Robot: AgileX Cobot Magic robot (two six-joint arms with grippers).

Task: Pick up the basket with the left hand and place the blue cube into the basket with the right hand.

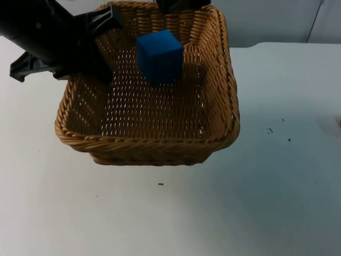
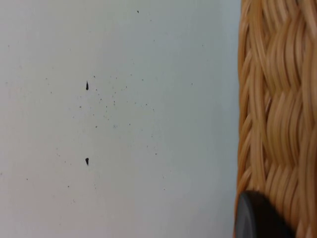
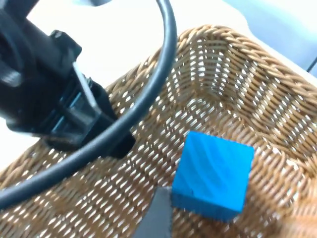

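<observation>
Basically, the blue cube (image 1: 160, 56) sat over the floor of the wicker basket (image 1: 149, 144), toward the basket's far wall and slightly toward its right wall. Whether it rested on the weave or hung just above it could not be told; the shadow beside it suggested it was close to the floor or touching.

The left gripper (image 1: 98, 24) was at the basket's far-left rim, clamped on the rim and carrying the basket; one fingertip (image 2: 257, 218) lay against the outer weave in the left wrist view. The basket looked lifted off the white counter (image 1: 266, 202), judging by the shadow under its near wall.

The right gripper (image 1: 181, 4) was above the basket's far wall, just beyond the cube. Its opening could not be told, nor whether it gripped the cube.

Key relation: the cube lay directly below and slightly nearer than the right gripper, well inside the rim, and the right arm was the nearer one to it.

The cube had no long axis; it sat roughly square to the basket walls in the top view, with one face up and slightly turned in the right wrist view (image 3: 213, 173).

Judged: the placing step was nearly done, with release and withdrawal upward remaining.
</observation>
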